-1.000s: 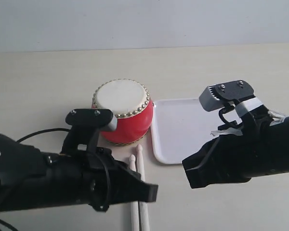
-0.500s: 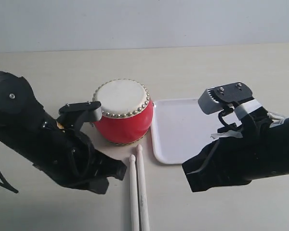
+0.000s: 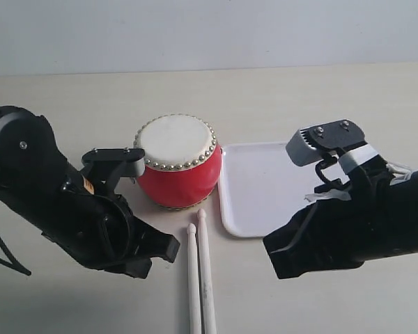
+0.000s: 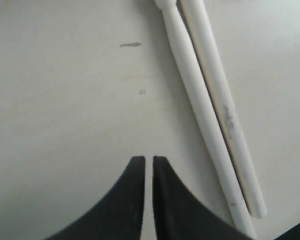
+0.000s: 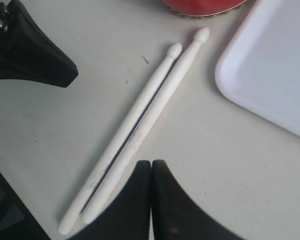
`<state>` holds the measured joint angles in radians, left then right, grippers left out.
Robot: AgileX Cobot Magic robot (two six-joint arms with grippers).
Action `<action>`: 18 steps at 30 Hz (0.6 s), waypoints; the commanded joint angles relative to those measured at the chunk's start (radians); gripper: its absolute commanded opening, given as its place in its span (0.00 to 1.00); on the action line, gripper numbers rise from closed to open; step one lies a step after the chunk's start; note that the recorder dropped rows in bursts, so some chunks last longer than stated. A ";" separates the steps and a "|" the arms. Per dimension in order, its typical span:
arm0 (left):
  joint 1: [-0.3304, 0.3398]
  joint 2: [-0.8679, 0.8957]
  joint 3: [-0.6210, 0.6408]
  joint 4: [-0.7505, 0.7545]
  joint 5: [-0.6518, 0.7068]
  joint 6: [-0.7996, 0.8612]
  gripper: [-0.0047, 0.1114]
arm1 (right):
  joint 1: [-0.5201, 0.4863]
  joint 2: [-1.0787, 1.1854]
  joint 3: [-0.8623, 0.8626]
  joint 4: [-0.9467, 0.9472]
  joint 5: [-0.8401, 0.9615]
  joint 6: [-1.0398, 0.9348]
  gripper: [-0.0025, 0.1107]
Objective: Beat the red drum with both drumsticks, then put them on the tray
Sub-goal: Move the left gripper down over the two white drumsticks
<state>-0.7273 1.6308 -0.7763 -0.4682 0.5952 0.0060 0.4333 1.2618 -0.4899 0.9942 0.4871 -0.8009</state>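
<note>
1. Left arm: a second ago it lay low across the front of the bench (image 3: 299, 104), hiding part of the drumsticks (image 3: 200, 278). It has since swung back to the left, and both sticks are now fully exposed.
2. Left pincer (image 3: 168, 247): positioned low, just beside the sticks and clear of them. In the left wrist view its tips (image 4: 148, 159) are parted by a narrow slit and hold nothing.
3. Right pincer (image 5: 151, 162): position unchanged, in front of the tray (image 3: 265, 181). Tips pressed together, nothing held.
4. Drumsticks: flat on the bench, side by side and touching, between the two pincers. Their rounded tips point at the red drum (image 3: 184, 177) and stop just short of it.
5. Red drum: upright, just beside the tray. No stick lies on the tray.
6. Assessment: the pick-up stage appears to be starting. Neither stick is grasped, so beating and tray placement remain outstanding.
</note>
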 commanded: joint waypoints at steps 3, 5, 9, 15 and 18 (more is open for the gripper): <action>-0.005 -0.001 -0.007 -0.074 -0.044 0.011 0.39 | 0.002 -0.001 -0.006 -0.034 -0.036 -0.009 0.02; -0.005 0.002 -0.007 -0.095 -0.047 0.011 0.44 | 0.002 -0.001 -0.006 -0.056 -0.036 -0.009 0.02; -0.042 0.034 -0.007 -0.136 -0.059 0.012 0.42 | 0.002 -0.001 -0.006 -0.088 -0.038 -0.009 0.02; -0.124 0.121 -0.007 -0.158 -0.124 -0.014 0.42 | 0.002 -0.001 -0.006 -0.116 -0.040 -0.009 0.02; -0.141 0.141 -0.007 -0.167 -0.166 -0.018 0.42 | 0.002 -0.001 -0.006 -0.116 -0.040 -0.009 0.02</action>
<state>-0.8542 1.7586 -0.7781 -0.6177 0.4755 0.0000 0.4333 1.2618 -0.4899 0.8867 0.4559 -0.8009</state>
